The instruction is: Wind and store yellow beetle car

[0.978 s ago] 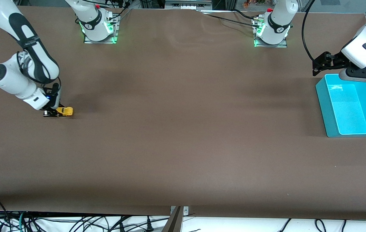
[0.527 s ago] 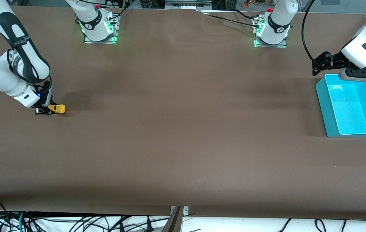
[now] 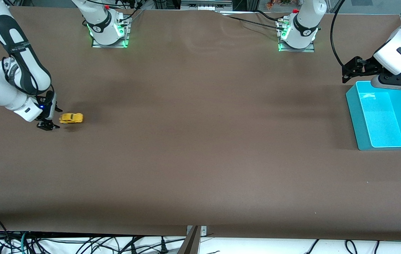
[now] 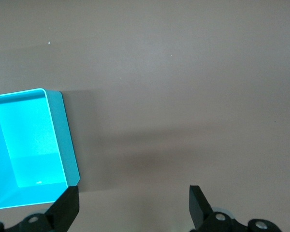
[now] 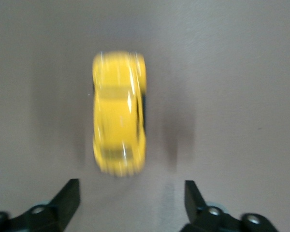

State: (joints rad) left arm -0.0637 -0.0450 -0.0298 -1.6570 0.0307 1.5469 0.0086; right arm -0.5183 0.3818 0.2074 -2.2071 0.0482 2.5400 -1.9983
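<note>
The yellow beetle car [image 3: 71, 118] stands free on the brown table near the right arm's end, on its wheels. In the right wrist view the yellow beetle car [image 5: 119, 112] is blurred and lies just clear of the fingertips. My right gripper [image 3: 48, 124] is low over the table right beside the car, open, with nothing between its fingers [image 5: 67, 195]. My left gripper [image 4: 134, 205] is open and empty, and hangs above the table by the farther rim of the teal bin [image 3: 354, 116].
The teal bin [image 4: 63, 140] is an open rectangular box at the left arm's end, with nothing in it. A wide stretch of bare brown table lies between the car and the bin. Both arm bases stand along the table's farther edge.
The right gripper dragged the car toward the right arm's end, then opened and let it go. The car has rolled a short way toward the left arm's end. The left arm waits.
</note>
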